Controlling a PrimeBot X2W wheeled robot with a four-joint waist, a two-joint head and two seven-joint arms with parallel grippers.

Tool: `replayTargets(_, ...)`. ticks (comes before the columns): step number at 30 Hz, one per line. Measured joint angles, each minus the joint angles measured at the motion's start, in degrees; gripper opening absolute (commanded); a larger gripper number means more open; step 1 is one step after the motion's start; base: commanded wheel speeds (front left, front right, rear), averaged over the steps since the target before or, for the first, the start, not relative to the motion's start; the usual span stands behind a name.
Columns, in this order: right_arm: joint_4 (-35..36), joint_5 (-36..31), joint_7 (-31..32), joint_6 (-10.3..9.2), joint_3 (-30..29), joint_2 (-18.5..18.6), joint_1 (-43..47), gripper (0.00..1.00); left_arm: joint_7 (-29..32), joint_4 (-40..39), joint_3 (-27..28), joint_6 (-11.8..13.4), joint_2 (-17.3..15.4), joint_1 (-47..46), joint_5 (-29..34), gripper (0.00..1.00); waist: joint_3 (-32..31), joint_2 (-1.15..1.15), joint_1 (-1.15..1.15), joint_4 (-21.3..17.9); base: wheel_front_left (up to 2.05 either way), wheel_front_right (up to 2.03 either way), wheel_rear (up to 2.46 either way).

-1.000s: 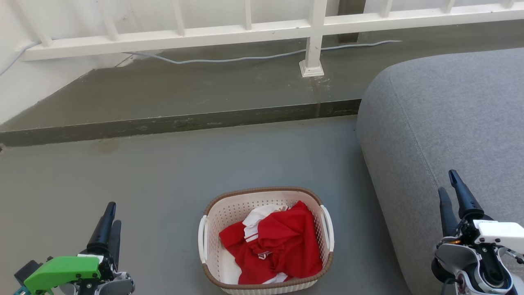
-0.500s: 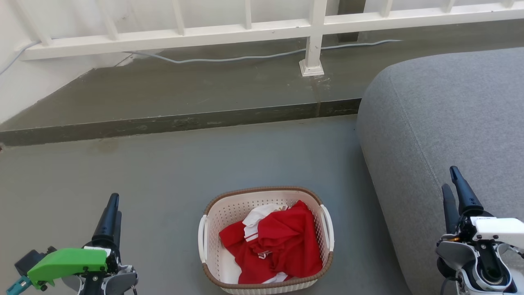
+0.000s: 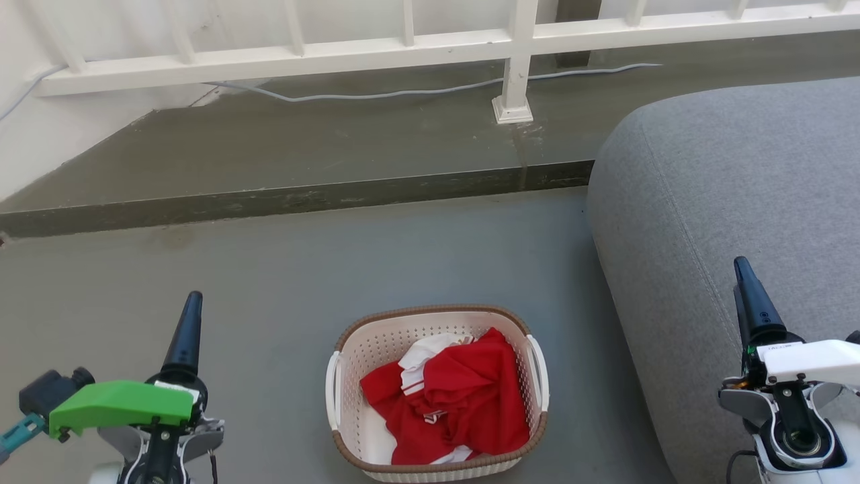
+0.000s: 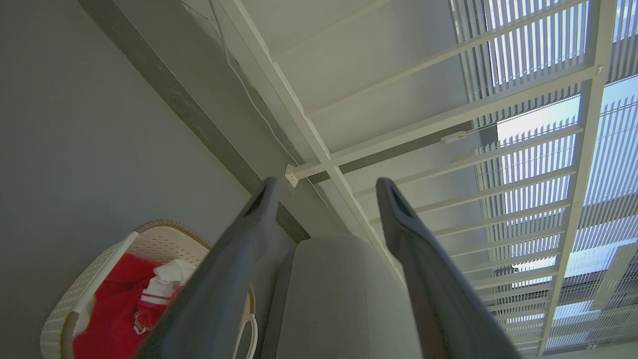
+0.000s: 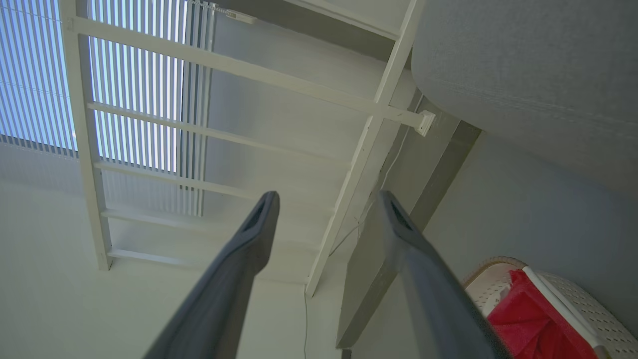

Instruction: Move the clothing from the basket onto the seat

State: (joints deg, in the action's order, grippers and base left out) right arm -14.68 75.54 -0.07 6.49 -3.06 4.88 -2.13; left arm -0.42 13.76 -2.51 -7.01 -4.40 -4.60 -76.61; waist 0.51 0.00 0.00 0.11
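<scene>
Nothing's been grabbed yet: the clothing [image 3: 447, 403] sits as a red heap in the basket [image 3: 430, 313] at the bottom centre of the head view, and the seat [image 3: 739, 168] takes up the right side. The left gripper [image 3: 193, 302] at lower left and the right gripper [image 3: 742, 269] at lower right both hover, fingers spread wide with nothing between them, well apart from the basket. Looks like the reach-in step to me, so next one arm needs to swing inward, drop over the pile and pinch a decent fold.
</scene>
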Motion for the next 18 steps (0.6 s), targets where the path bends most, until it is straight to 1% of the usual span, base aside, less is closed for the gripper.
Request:
replayTargets(7, 0.99, -5.26, -1.51, -0.12, 1.38, 0.64, -1.03, 1.00, -1.35, -1.40, -1.35, 0.00, -0.31, -0.88, 6.57, 1.00, 0.10, 0.00, 0.00, 0.07, 0.00, 0.00, 0.00)
replayTargets(10, 1.26, -7.35, -2.09, -0.59, 1.89, 0.70, -1.04, 1.00, -1.82, -1.88, -1.78, 0.01, -0.41, -1.49, 9.00, 1.00, 0.14, 0.00, 0.00, 0.09, 0.00, 0.00, 0.00)
replayTargets(13, 1.47, -10.38, -2.49, -0.65, 2.72, 1.09, -1.05, 1.00, -2.59, -2.58, -2.72, 0.26, -0.68, -1.76, 12.38, 1.00, 0.17, 0.00, 0.00, 0.11, 0.00, 0.00, 0.00)
replayTargets(14, 1.58, -11.48, -2.90, -1.13, 3.18, 1.33, -1.08, 1.00, -2.75, -2.82, -3.03, 0.48, -0.76, -1.85, 13.82, 1.00, 0.18, 0.00, 0.00, 0.12, 0.00, 0.00, 0.00)
replayTargets(18, 1.98, -16.37, -3.72, -1.58, 4.57, 2.68, -1.29, 1.00, -3.55, -3.32, -3.97, 1.05, -1.42, -2.07, 18.55, 1.00, 0.21, 0.00, 0.00, 0.15, 0.00, 0.00, 0.00)
